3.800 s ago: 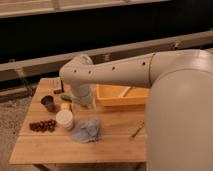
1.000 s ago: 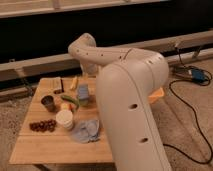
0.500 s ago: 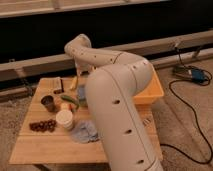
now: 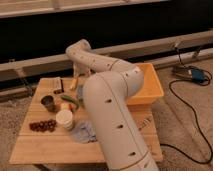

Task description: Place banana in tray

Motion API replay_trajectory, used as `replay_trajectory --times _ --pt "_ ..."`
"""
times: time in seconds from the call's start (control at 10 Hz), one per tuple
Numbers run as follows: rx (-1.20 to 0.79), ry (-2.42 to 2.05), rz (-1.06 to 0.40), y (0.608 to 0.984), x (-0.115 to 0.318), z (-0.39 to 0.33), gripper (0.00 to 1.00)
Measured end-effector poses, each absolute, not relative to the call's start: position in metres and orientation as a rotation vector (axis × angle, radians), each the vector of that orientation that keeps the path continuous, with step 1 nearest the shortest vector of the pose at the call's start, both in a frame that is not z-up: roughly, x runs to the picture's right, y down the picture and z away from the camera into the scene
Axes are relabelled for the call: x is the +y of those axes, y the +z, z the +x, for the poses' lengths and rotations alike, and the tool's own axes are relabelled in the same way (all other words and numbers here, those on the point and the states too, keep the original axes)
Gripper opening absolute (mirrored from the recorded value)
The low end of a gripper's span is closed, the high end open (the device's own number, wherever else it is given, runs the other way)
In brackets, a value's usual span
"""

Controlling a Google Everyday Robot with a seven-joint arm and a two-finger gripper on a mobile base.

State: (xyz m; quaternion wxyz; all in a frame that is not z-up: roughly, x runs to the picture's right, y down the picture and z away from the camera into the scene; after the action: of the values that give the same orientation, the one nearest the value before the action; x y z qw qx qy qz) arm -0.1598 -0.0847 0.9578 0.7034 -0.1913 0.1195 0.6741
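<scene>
A: Is the gripper (image 4: 76, 74) open or closed?
B: Partly open. It hangs at the table's (image 4: 45, 145) far edge, just above the banana (image 4: 73, 85).
A: Then what?
B: Grip the banana mid-length, lift it clear, then swing right to the tray (image 4: 152, 92).

You've got a matt wood table (image 4: 40, 145), a glossy orange plastic tray (image 4: 153, 86), and a smooth cream-shelled gripper (image 4: 75, 75) just upper-left of centre.

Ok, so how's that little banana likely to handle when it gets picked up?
The banana looks smaller than the white cup, so it is probably light. Its narrow, elongated shape may let it pivot or roll in a grasp. The gripper is just above it, near the table's back edge.
</scene>
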Motion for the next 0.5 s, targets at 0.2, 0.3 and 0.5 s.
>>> replay_trajectory --times 0.2,0.3,0.5 --pt "0.262 1.488 -0.462 0.971 -0.080 -0.169 0.65" --pt "0.257 1.486 -0.479 0.976 -0.078 -0.172 0.65" --pt "0.245 1.477 -0.509 0.987 -0.075 -0.181 0.65"
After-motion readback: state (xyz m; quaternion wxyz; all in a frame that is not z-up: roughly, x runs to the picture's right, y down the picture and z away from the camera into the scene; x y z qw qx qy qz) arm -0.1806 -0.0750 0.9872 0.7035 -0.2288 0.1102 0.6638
